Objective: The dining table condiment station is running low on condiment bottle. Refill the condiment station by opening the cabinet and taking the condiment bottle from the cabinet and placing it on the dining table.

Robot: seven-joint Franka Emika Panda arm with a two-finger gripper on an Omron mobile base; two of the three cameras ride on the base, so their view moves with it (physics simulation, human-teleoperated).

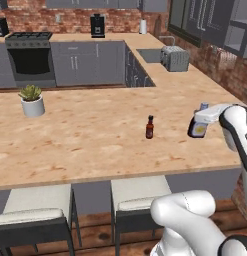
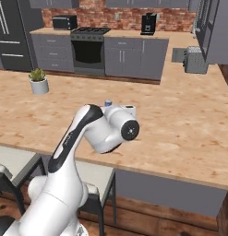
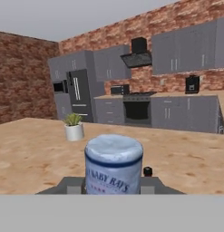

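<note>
Already the small dark bulbous condiment bottle with bluish cap (image 1: 198, 128) is held upright over the beige mottled surface (image 1: 95, 140), jaws clenched around it (slim red-brown bottle (image 1: 149, 127) nearby); setting it down and releasing seem left.

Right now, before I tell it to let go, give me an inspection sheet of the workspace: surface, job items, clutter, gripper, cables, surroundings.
Surface: dining table, light mottled top, two stools along the near side.
Job items: condiment bottle, dark body, yellow label, bluish cap, upright near the table's right end; whether it touches the top cannot be told.
Clutter: slim red-brown bottle standing left of it, apart; potted plant towards the far left.
Gripper: gripper shut on the condiment bottle, fingers either side of it in the hand view.
Cables: nothing seen.
Surroundings: toaster by the sink, stove, coffee machine, brick walls, grey cabinets.
</note>
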